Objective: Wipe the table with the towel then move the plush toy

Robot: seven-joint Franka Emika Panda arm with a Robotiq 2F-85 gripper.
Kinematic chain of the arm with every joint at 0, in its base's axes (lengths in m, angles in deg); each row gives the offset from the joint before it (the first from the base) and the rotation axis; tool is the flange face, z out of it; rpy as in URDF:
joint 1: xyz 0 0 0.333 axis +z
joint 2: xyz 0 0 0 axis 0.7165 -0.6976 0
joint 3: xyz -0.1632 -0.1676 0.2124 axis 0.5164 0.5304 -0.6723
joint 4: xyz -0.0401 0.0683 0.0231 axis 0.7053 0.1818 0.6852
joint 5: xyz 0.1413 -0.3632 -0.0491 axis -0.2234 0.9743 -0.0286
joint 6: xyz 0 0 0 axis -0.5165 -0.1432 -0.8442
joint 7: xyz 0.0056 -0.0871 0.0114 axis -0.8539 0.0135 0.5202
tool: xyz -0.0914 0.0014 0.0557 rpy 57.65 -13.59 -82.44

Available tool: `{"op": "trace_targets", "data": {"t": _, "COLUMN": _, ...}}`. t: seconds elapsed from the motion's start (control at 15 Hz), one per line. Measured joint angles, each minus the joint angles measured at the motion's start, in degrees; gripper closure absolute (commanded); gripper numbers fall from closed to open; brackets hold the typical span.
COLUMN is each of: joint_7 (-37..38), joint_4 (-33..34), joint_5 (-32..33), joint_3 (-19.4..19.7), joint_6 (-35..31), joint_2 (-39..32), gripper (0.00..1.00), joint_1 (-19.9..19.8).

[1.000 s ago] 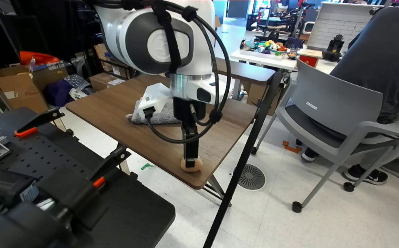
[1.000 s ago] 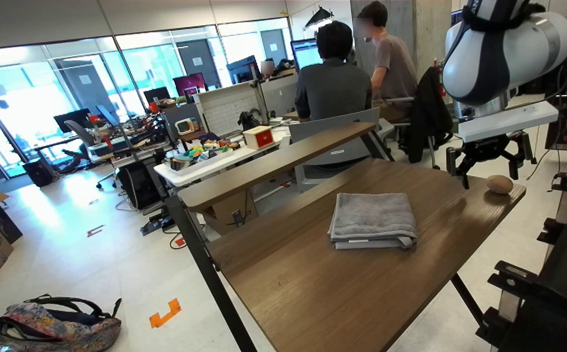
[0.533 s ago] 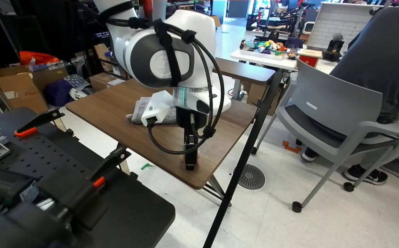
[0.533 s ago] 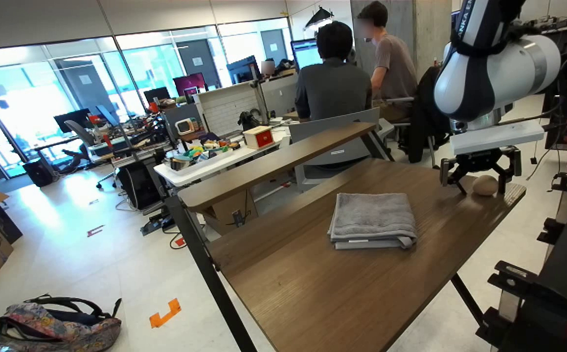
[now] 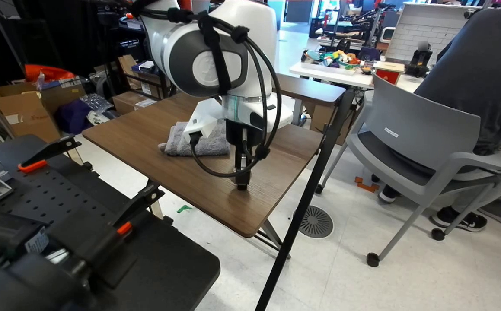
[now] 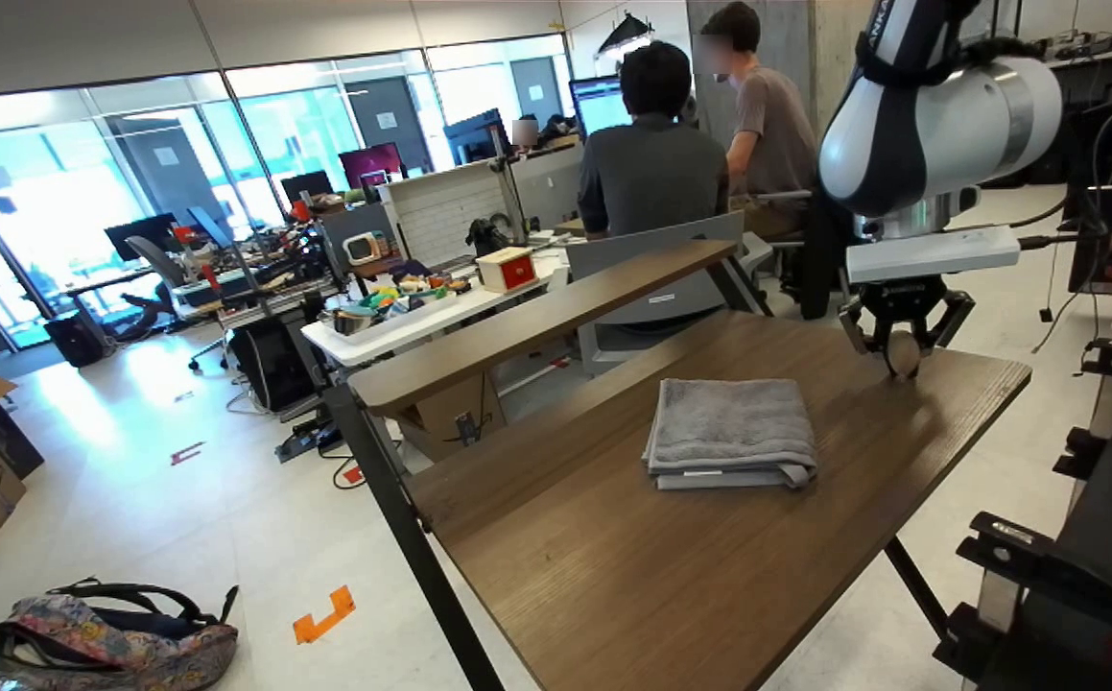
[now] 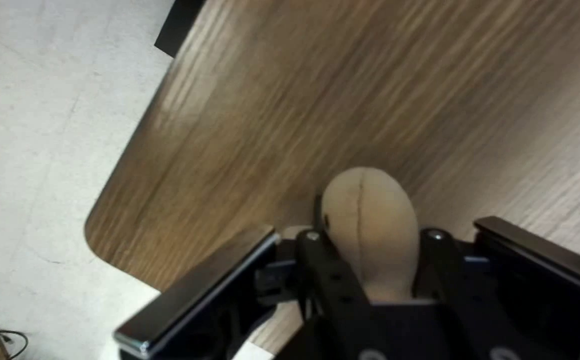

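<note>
The plush toy, tan and rounded, is squeezed between the fingers of my gripper. In the wrist view the seamed toy fills the space between the jaws of the gripper, and both sides press on it. It hangs a little above the brown table, near one end, over its shadow. In an exterior view the gripper hides the toy. The grey folded towel lies flat on the table, apart from the gripper; the towel also shows partly behind the wrist.
A raised wooden shelf runs along one long side of the table, carried by black posts. Alongside stands a black workbench with clamps. A grey chair with a seated person is beyond the shelf side.
The fingers have closed from wide apart around the plush toy. The gripper has come down and lifted the toy off the tabletop, and both have shifted from the table's end toward the towel, which has not moved.
</note>
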Motion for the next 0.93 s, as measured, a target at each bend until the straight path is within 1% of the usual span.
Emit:
{"op": "trace_targets", "data": {"t": 0.07, "joint_7": 0.0, "joint_4": 1.0, "joint_5": -1.0, "joint_3": -1.1, "joint_6": 0.9, "joint_2": 0.2, "gripper": 1.0, "joint_1": -0.1}}
{"op": "trace_targets", "data": {"t": 0.13, "joint_7": 0.0, "joint_4": 2.1, "joint_5": -2.2, "joint_3": -2.5, "joint_6": 2.1, "joint_2": 0.4, "gripper": 0.97, "joint_1": -0.1}}
{"op": "trace_targets", "data": {"t": 0.33, "joint_7": 0.1, "joint_4": 5.3, "joint_5": -6.5, "joint_3": -7.1, "joint_6": 5.6, "joint_2": 1.6, "gripper": 0.97, "joint_1": -0.1}}
{"op": "trace_targets", "data": {"t": 0.47, "joint_7": 0.2, "joint_4": 7.4, "joint_5": -10.1, "joint_3": -10.7, "joint_6": 5.9, "joint_2": 2.2, "gripper": 0.97, "joint_1": 0.0}}
{"op": "trace_targets", "data": {"t": 0.6, "joint_7": 1.3, "joint_4": 9.9, "joint_5": -12.7, "joint_3": -13.4, "joint_6": 5.8, "joint_2": 2.1, "gripper": 0.97, "joint_1": 1.2}}
{"op": "trace_targets", "data": {"t": 0.73, "joint_7": 4.1, "joint_4": 13.1, "joint_5": -13.4, "joint_3": -14.5, "joint_6": 5.8, "joint_2": 1.2, "gripper": 0.97, "joint_1": 3.5}}
{"op": "trace_targets", "data": {"t": 0.93, "joint_7": 9.7, "joint_4": 18.9, "joint_5": -13.3, "joint_3": -14.3, "joint_6": 5.9, "joint_2": -2.7, "gripper": 0.97, "joint_1": 7.6}}
